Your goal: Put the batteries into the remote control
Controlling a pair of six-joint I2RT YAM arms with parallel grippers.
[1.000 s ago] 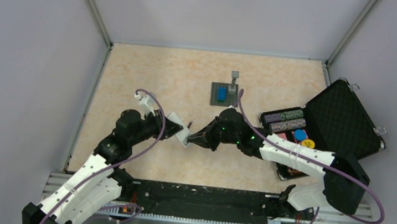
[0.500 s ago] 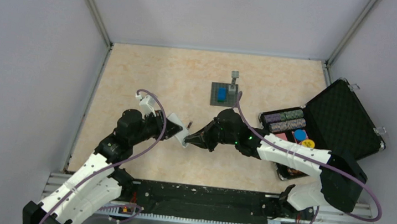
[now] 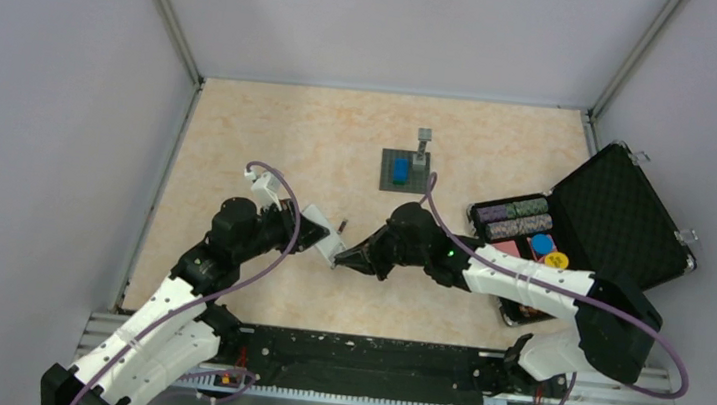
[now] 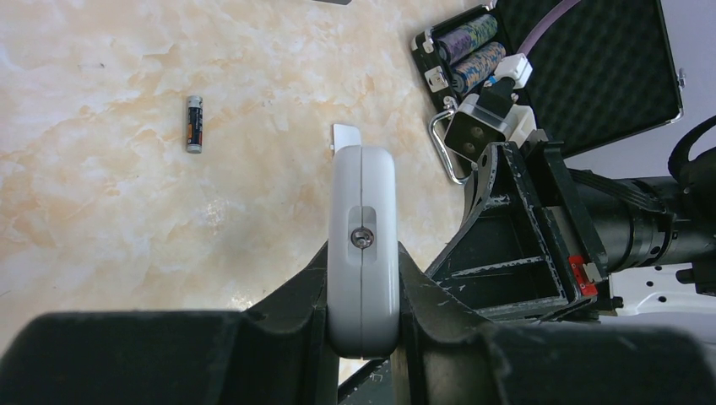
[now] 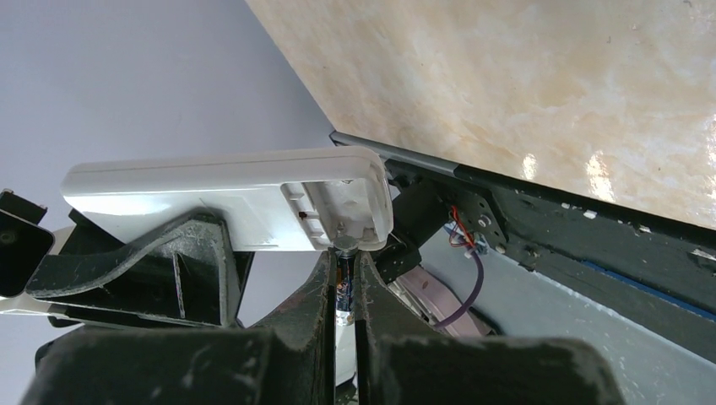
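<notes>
Writing on the small dark battery [image 4: 194,123] lying flat on the pale, marbled table [image 4: 101,211] is too small to read. The smooth white remote control [image 4: 363,211], with round corners, is squeezed tight in the left gripper [image 4: 361,263] above the table, its long way pointing straight out from the fingers [image 4: 300,295] toward the right gripper [image 5: 342,268]. That gripper pinches the other battery [image 5: 341,291], tip up against the remote's end.

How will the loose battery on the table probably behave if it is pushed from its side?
The battery is a slim cylinder lying flat on the smooth table, so a sideways push would probably roll it. It looks rigid, so it should not bend when lifted. Being small, it seems light.
</notes>
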